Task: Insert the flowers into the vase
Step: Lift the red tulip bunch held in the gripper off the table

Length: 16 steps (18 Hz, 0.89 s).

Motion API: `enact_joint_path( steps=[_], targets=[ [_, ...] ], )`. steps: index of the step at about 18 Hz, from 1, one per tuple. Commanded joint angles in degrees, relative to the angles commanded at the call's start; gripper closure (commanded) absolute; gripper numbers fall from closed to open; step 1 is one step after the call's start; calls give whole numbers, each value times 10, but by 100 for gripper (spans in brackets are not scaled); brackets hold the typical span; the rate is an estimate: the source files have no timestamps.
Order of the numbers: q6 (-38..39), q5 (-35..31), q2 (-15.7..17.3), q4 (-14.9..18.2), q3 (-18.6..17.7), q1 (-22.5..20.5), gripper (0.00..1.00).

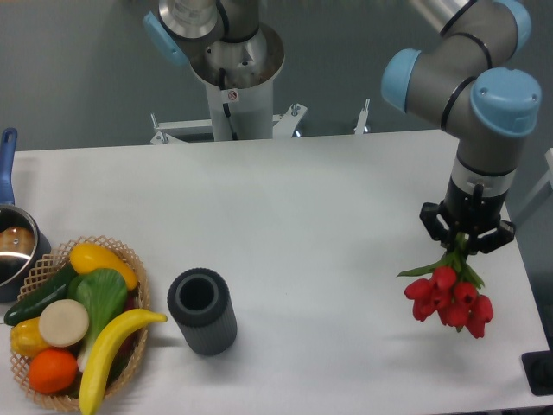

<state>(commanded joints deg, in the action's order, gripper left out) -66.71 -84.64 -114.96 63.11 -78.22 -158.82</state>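
Note:
The flowers (449,298), a bunch of red tulip buds with green leaves, hang at the right side of the table, buds pointing down and toward me. My gripper (465,242) is shut on their green stems just above the buds, holding the bunch off the table top. The vase (202,311), a short dark grey ribbed cylinder with a thick rim, stands upright and empty at the front left of centre, far to the left of the gripper.
A woven basket (130,259) of fruit and vegetables sits just left of the vase, a banana (112,346) reaching toward it. A blue-handled pot (13,251) is at the left edge. The arm's base (233,78) stands behind the table.

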Motion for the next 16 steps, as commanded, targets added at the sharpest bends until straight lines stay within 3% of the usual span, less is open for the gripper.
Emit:
enact_joint_path(
  steps=[4, 8, 12, 13, 16],
  targets=[
    [5, 23, 1, 1, 3, 4, 100],
    [32, 98, 14, -1, 6, 1, 100],
    [63, 254, 30, -6, 5, -2, 100],
    [69, 276, 31, -13, 6, 0, 100],
    [90, 350, 29, -74, -3, 5, 100]
  ],
)
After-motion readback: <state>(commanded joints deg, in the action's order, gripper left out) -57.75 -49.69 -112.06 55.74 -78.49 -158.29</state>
